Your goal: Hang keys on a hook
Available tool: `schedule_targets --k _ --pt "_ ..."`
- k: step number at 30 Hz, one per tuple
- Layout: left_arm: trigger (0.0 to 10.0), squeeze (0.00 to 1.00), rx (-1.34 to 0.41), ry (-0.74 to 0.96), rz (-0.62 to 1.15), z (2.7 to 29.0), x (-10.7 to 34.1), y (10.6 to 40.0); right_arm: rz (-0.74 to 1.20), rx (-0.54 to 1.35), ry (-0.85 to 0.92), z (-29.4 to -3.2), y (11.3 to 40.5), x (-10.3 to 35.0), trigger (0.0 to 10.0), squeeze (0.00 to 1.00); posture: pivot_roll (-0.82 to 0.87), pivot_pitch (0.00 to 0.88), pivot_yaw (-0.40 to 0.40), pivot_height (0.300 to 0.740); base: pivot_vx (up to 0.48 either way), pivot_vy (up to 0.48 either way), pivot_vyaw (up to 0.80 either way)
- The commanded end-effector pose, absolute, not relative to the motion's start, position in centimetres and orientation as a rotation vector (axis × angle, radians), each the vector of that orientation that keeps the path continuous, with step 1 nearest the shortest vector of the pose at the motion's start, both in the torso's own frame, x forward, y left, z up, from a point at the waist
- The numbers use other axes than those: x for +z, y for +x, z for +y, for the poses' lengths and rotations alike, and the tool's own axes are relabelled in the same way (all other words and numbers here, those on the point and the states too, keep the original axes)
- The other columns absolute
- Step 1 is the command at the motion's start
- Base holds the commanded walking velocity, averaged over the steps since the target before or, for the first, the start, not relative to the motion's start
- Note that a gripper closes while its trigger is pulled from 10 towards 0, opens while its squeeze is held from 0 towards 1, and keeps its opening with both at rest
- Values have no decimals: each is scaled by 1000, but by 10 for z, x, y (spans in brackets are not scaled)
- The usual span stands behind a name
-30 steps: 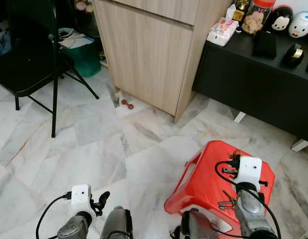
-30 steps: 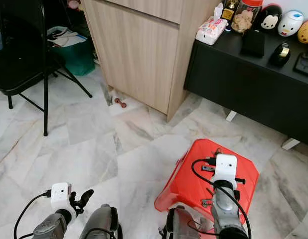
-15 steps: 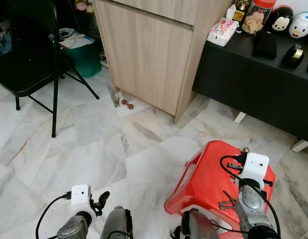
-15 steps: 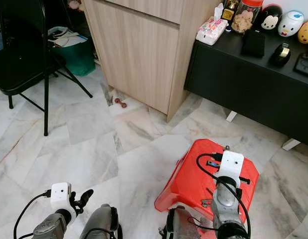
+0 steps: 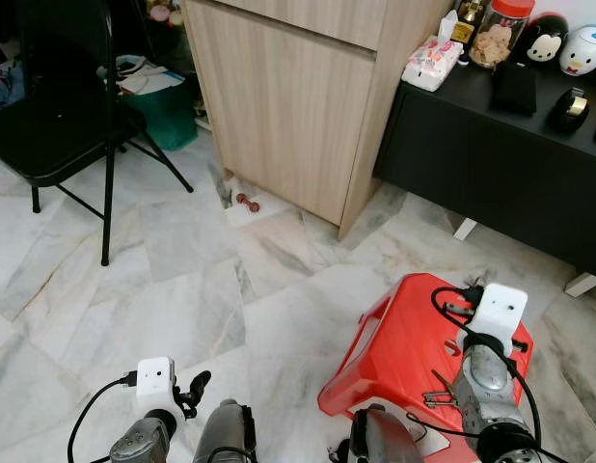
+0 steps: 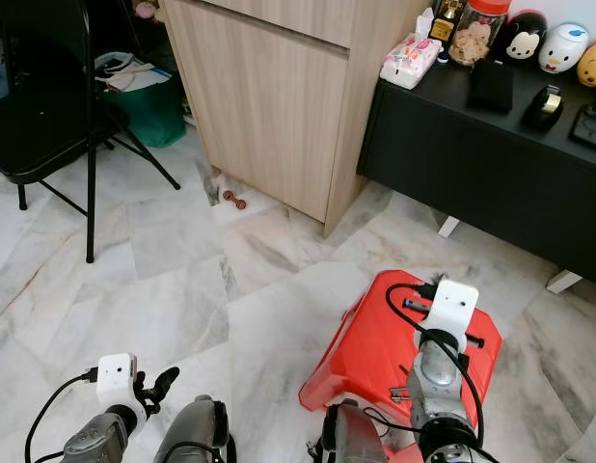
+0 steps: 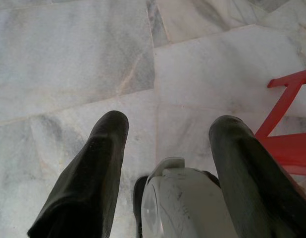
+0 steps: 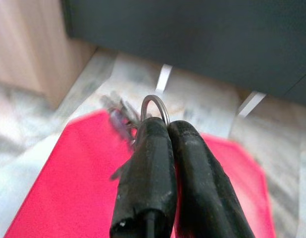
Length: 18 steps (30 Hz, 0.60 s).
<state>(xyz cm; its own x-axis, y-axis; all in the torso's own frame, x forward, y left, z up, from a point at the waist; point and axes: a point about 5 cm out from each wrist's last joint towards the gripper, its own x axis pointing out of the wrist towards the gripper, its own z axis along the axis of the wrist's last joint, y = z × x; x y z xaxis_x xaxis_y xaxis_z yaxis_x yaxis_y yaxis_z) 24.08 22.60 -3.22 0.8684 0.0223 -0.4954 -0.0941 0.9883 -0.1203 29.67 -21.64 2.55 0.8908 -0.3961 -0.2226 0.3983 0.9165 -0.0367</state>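
In the right wrist view my right gripper (image 8: 168,126) is shut on a silver key ring (image 8: 154,105), and blurred keys (image 8: 121,118) dangle from it above the red plastic stool (image 8: 69,173). From the head views the right arm's white camera block (image 5: 498,311) hovers over the stool (image 5: 394,347) near its far right corner, covering the fingers. My left gripper (image 7: 165,129) hangs low and open over the marble floor, holding nothing.
A light wood cabinet (image 5: 288,96) stands ahead, with a black low sideboard (image 5: 501,154) to its right carrying jars, tissues and toys. A black folding chair (image 5: 67,116) is at the left. A small metal piece (image 5: 436,394) lies on the stool's near part.
The right wrist has moved forward and slightly right over the stool, carrying the keys. The left arm has stayed where it was.
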Motion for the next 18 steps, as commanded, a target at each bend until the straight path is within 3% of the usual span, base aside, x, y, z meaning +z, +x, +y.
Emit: schedule_targets --k 1,5,18 --pt "10000 0 73 -144 574 227 -41 230 211 -415 14 -218 293 25 10000 0 141 190 -45 646 0 0 0" --pt "10000 0 77 -136 574 229 -40 230 124 -404 -6 -220 299 39 10000 0 133 188 -44 646 0 0 0" --pt "10000 0 77 -120 586 225 -41 233 171 -385 34 -218 291 28 10000 0 132 188 -42 646 0 0 0"
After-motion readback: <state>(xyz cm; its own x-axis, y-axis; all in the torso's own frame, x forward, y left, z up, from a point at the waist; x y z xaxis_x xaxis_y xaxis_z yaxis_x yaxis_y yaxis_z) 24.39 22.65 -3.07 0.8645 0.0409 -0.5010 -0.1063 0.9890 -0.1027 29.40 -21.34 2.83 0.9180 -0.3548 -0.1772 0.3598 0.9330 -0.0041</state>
